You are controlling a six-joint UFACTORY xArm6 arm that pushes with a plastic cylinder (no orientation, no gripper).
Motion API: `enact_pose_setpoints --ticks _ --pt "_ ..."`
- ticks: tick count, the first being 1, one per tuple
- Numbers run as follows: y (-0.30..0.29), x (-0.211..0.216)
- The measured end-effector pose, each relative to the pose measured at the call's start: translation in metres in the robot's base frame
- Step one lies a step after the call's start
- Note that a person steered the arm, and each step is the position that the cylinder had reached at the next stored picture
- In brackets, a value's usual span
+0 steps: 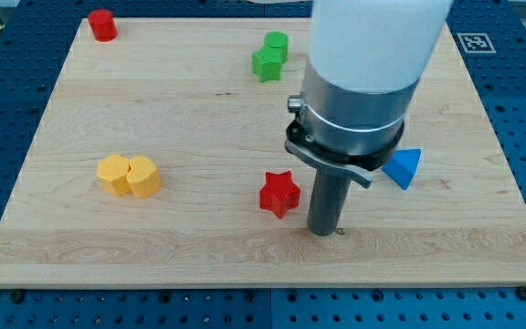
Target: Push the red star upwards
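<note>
Blue perforated metal frames a pale wooden surface [199,119] with a light grain, seen from slightly above. On it, a little below the middle, sits the small red star-shaped block [279,194], lying flat. Just to the view's right of that red star stands the straight dark rod, hanging from a broad grey and white cylinder that fills the view's top right. My tip [326,231] meets the surface beside the star and slightly lower in the view, close to it, with a thin gap showing between them. No pincer is fitted to this arm, so there is nothing released or clenched to report.

Partly behind the rod's collar, at the view's right, lies a blue triangular block [403,167]. Toward the view's top centre are two green blocks [269,56], touching each other, their shapes hard to make out. At the view's left sit two yellow blocks [129,175] pressed side by side, the left one hexagonal, the right one heart-shaped. Near the top left corner stands a small red cylinder-like block [102,25], well apart from all the others.
</note>
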State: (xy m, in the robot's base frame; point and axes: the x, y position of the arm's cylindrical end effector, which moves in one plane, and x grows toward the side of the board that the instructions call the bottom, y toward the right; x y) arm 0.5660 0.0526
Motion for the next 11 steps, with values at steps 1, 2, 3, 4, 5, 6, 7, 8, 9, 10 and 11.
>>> enact_pose_setpoints --ticks 1,2,3,4,5,6,7,8,9,10,11 --pt "-0.011 -0.011" --pt "-0.011 -0.021" --pt "-0.012 -0.029" --pt "-0.014 -0.032" --pt "-0.019 -0.009" --pt "-0.029 -0.007" --pt "-0.035 -0.014" --pt "-0.035 -0.015" --pt "-0.035 -0.016" --pt "-0.039 -0.027" --pt "-0.039 -0.037"
